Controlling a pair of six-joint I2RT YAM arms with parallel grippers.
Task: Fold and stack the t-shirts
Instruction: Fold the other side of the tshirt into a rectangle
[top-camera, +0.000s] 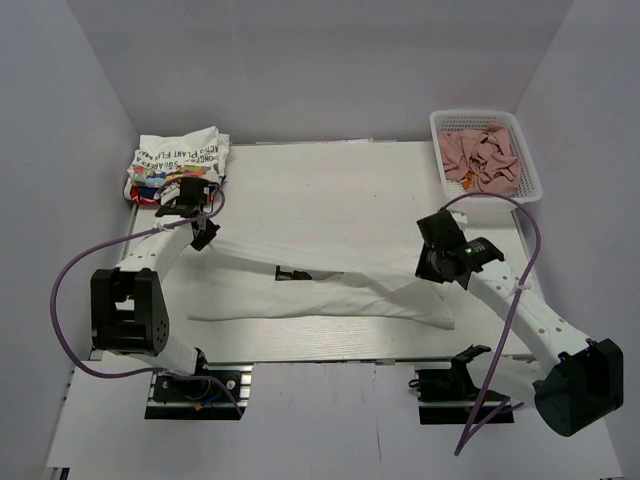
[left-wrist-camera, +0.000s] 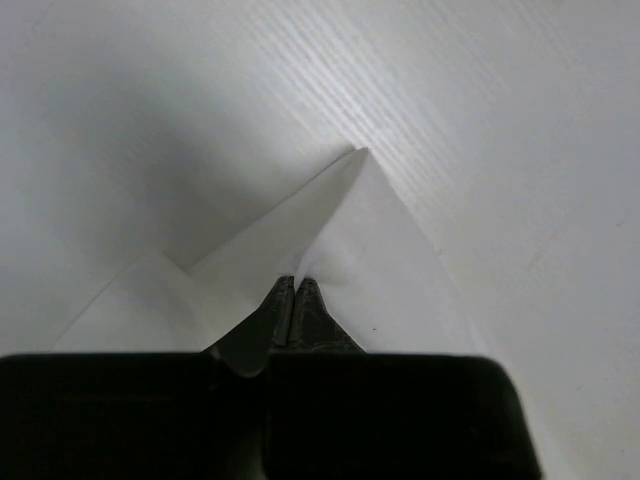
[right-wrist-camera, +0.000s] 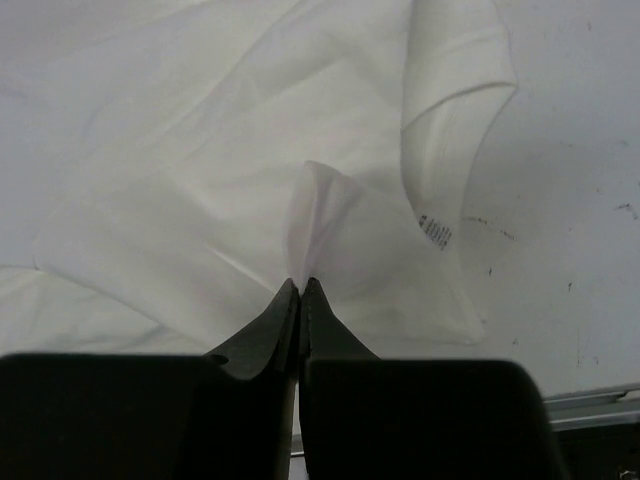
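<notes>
A large white t-shirt (top-camera: 320, 285) with a black print lies stretched across the middle of the table, partly lifted between my two grippers. My left gripper (top-camera: 203, 238) is shut on its left edge; the left wrist view shows the cloth (left-wrist-camera: 350, 230) rising to a point from the closed fingertips (left-wrist-camera: 297, 283). My right gripper (top-camera: 432, 265) is shut on the shirt's right side; the right wrist view shows a pinched fold (right-wrist-camera: 320, 215) at the fingertips (right-wrist-camera: 301, 285) and a sleeve with a small label (right-wrist-camera: 436, 228). A stack of folded t-shirts, white with black lettering on top (top-camera: 180, 160), sits at the back left.
A white mesh basket (top-camera: 486, 155) with pinkish-brown cloths stands at the back right. Purple cables loop beside both arms (top-camera: 70, 290) (top-camera: 520, 290). Grey walls close in on the left, back and right. The table's front edge runs just ahead of the arm bases.
</notes>
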